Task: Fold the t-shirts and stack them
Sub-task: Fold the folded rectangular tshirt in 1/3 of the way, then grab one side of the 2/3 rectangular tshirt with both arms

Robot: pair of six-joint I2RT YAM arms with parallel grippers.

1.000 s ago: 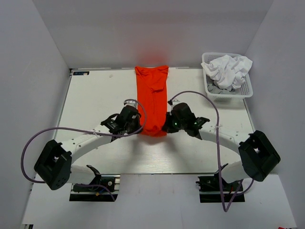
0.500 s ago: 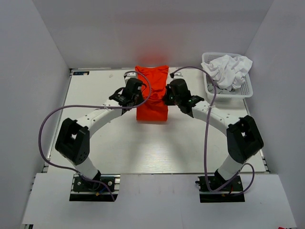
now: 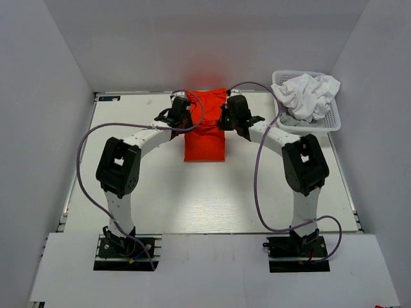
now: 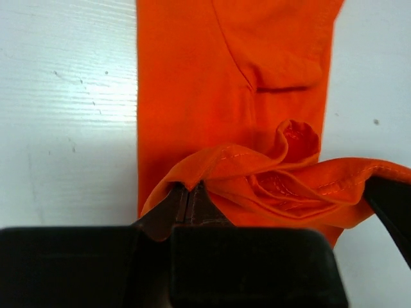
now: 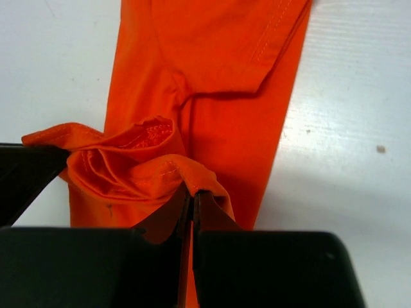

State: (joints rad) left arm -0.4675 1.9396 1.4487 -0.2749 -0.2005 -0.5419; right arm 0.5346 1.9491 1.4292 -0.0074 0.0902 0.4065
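Where the orange-red t-shirt [image 3: 204,131] lies: at the far middle of the white table [image 3: 141,186], between the two grippers.
Shape of the shirt: a narrow strip running away from the arms. Its lower layer lies flat on the table, with a sleeve seam showing in both wrist views.
State of the left gripper [image 4: 188,192]: its fingers are pressed together on a corner of the shirt's stitched hem, at the strip's left edge.
State of the right gripper [image 5: 191,192]: its fingers are likewise clamped tight on the opposite corner of the hem, at the strip's right edge.
Hem between the grippers: it sags in a loose, crumpled roll held above the flat layer. The stitching line is visible along its edge.
Position of the arms: both stretch forward from the near edge and curve inward. Their wrists come close together on either side of the shirt's far end.
White t-shirts [image 3: 308,90]: heaped and crumpled in a white lattice basket [image 3: 321,126] at the far right corner, well apart from the orange-red one.
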